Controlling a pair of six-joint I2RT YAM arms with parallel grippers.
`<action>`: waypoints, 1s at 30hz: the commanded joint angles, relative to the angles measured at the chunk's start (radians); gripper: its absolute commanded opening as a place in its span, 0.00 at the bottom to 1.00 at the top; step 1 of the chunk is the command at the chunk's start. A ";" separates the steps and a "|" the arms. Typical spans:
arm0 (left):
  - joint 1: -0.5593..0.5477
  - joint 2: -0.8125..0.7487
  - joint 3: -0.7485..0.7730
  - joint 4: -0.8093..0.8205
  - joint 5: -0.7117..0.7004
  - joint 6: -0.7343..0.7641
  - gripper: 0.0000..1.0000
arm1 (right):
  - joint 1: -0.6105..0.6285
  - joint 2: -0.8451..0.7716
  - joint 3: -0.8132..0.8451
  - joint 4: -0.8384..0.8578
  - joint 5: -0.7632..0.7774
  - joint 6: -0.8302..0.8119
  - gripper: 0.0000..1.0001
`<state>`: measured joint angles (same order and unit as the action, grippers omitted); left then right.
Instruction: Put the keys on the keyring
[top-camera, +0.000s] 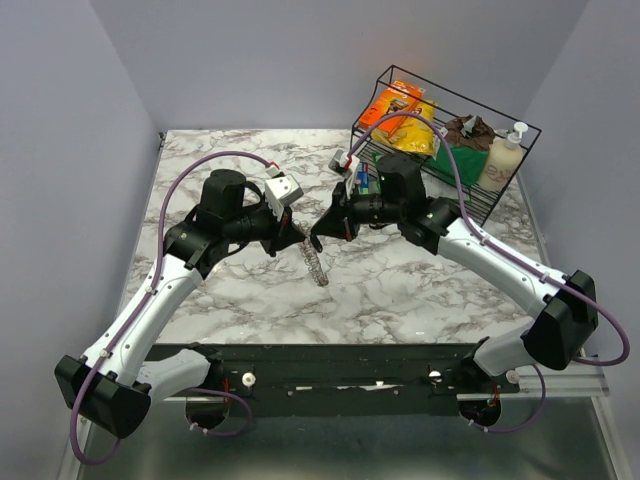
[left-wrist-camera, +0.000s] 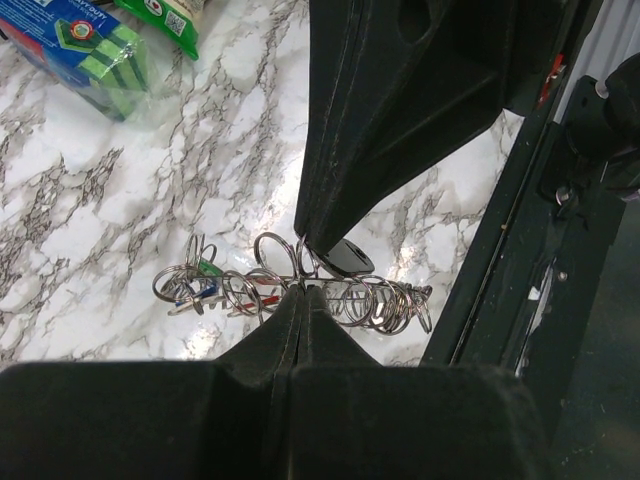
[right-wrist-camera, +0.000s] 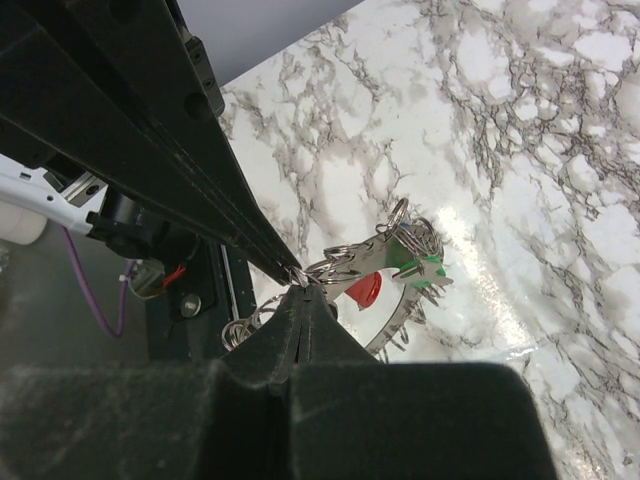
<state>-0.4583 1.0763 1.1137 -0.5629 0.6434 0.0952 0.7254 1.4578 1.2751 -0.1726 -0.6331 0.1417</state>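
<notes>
The keyring (top-camera: 316, 263) hangs as a long bunch of silver rings and keys above the marble between both grippers. In the left wrist view it stretches sideways (left-wrist-camera: 390, 303), with green, blue and red key heads (left-wrist-camera: 205, 283) at its left end. My left gripper (left-wrist-camera: 302, 290) is shut on the keyring's wire near its middle. My right gripper (right-wrist-camera: 300, 284) is shut on a small ring at the bunch's top, where a dark-headed key (left-wrist-camera: 350, 258) hangs. In the right wrist view a red-headed key (right-wrist-camera: 365, 288) and a green one (right-wrist-camera: 425, 268) hang just beyond the tips. In the top view the left gripper (top-camera: 291, 240) and the right gripper (top-camera: 318, 241) nearly touch.
A black wire basket (top-camera: 520, 125) at the back right holds snack packs, a sponge and a soap bottle. A blue and green packet (left-wrist-camera: 95, 50) lies on the marble behind the bunch. The black rail (top-camera: 330, 370) runs along the near edge.
</notes>
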 joint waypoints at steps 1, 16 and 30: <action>-0.006 -0.029 -0.002 0.077 0.033 -0.018 0.00 | 0.003 -0.013 -0.039 -0.002 0.049 0.010 0.01; -0.008 -0.052 -0.022 0.115 0.029 -0.043 0.00 | 0.003 -0.017 -0.086 0.010 0.001 0.012 0.01; -0.008 -0.056 -0.048 0.139 0.036 -0.060 0.00 | 0.003 -0.034 -0.125 0.050 -0.044 0.010 0.01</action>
<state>-0.4606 1.0359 1.0912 -0.4484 0.6518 0.0509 0.7254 1.4467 1.1744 -0.1497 -0.6617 0.1566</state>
